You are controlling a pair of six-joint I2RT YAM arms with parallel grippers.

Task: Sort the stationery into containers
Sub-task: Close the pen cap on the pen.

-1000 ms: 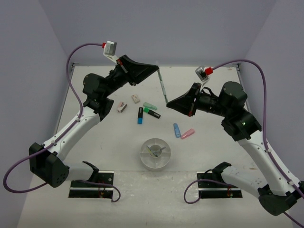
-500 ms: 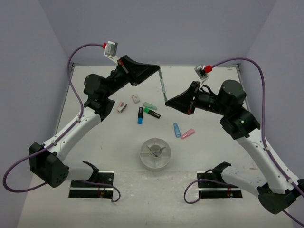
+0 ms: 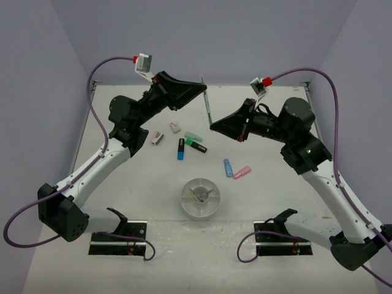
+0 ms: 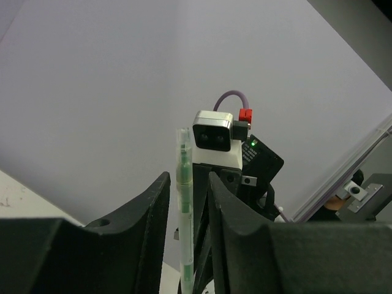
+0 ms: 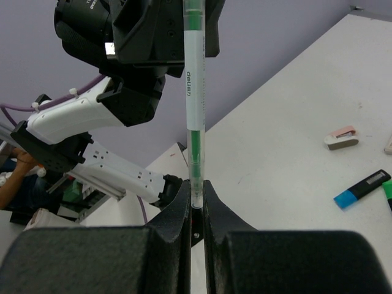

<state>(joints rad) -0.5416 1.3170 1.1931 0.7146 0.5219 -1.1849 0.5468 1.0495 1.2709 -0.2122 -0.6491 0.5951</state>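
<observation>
Green-inked pen being pinched endwise by the right gripper — left gripper gaping around it — thin end-hold risking pivoting

Highlighters and erasers lie behind the dish.

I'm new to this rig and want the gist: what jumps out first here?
A green-and-white pen hangs in mid-air over the table, clamped by the right gripper, its other end inside the open left gripper. Highlighters lie scattered beyond the white dish.
</observation>
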